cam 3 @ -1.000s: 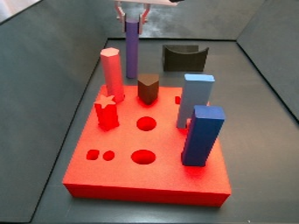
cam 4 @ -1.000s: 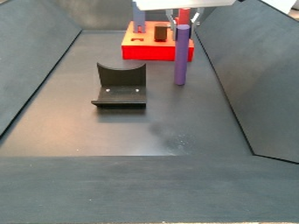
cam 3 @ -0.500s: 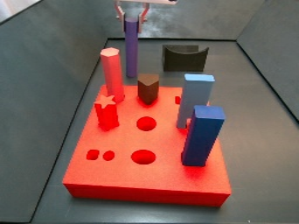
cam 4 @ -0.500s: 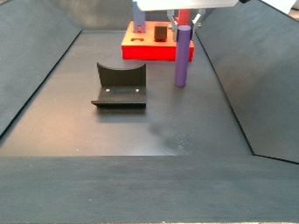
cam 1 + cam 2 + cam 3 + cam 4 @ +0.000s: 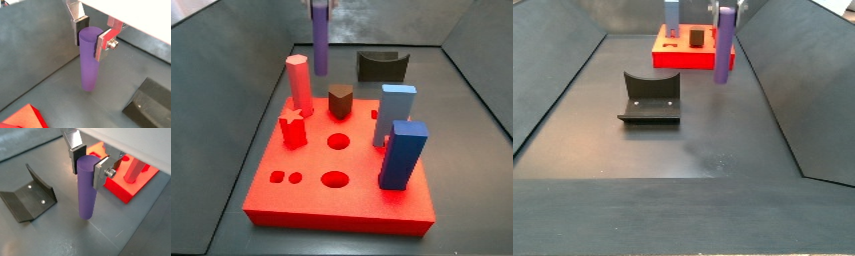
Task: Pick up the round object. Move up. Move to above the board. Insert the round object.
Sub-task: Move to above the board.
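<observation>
Tool (image 5: 91,34) pinching cylinder (image 5: 89,62) at its top, upright, clear of counter (image 5: 673,150) near far edge. Board (image 5: 341,170) apart toward a side; fixture (image 5: 648,97) well apart, open floor between.

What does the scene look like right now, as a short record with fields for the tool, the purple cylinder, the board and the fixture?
tool: the tool is shut on the purple cylinder, gripping its top end
purple cylinder: upright, lower end clear of the floor in a side view
board: red board with a round hole open; it is not under the cylinder
fixture: dark fixture on the floor, apart from the cylinder
</observation>
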Robot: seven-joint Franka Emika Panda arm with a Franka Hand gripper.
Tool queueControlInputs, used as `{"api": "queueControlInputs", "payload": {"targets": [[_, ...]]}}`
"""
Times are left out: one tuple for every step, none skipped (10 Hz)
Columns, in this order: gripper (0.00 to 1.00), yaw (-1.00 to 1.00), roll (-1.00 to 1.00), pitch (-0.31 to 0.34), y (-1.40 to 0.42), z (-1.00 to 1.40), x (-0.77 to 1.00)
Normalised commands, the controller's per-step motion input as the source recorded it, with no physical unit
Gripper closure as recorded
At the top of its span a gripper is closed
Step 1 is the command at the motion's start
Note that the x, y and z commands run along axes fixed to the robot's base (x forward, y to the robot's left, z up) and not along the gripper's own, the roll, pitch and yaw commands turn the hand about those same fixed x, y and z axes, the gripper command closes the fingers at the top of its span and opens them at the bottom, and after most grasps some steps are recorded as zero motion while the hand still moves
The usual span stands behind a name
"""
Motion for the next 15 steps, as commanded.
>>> {"api": "queueControlInputs", "payload": {"targets": [[1.0, -0.34, 0.14, -0.058, -0.03, 1.0, 0.03], [1.0, -0.32, 0.14, -0.048, -0.03, 1.0, 0.03], [1.0, -0.25, 0.12, -0.019, -0.03, 1.0, 0.02], [1.0, -0.18, 0.09, 0.004, -0.03, 1.0, 0.02], [1.0, -0.11, 0.06, 0.049, -0.02, 1.0, 0.02], [1.0, -0.08, 0.05, 0.076, -0.02, 1.0, 0.03], [1.0, -0.06, 0.04, 0.09, -0.02, 1.0, 0.03], [1.0, -0.05, 0.04, 0.09, -0.01, 1.0, 0.03], [1.0, -0.04, 0.03, 0.088, -0.01, 0.93, 0.03], [1.0, -0.03, 0.03, 0.084, -0.01, 0.71, 0.02], [1.0, -0.03, 0.03, 0.082, 0.0, 0.54, 0.01], [1.0, -0.03, 0.03, 0.081, 0.0, 0.32, 0.01], [1.0, -0.03, 0.03, 0.08, 0.0, 0.21, 0.01], [1.0, 0.15, -0.03, 0.22, -1.0, 0.05, 0.16], [1.0, 0.16, -0.03, 0.214, -1.0, 0.05, 0.16]]}}
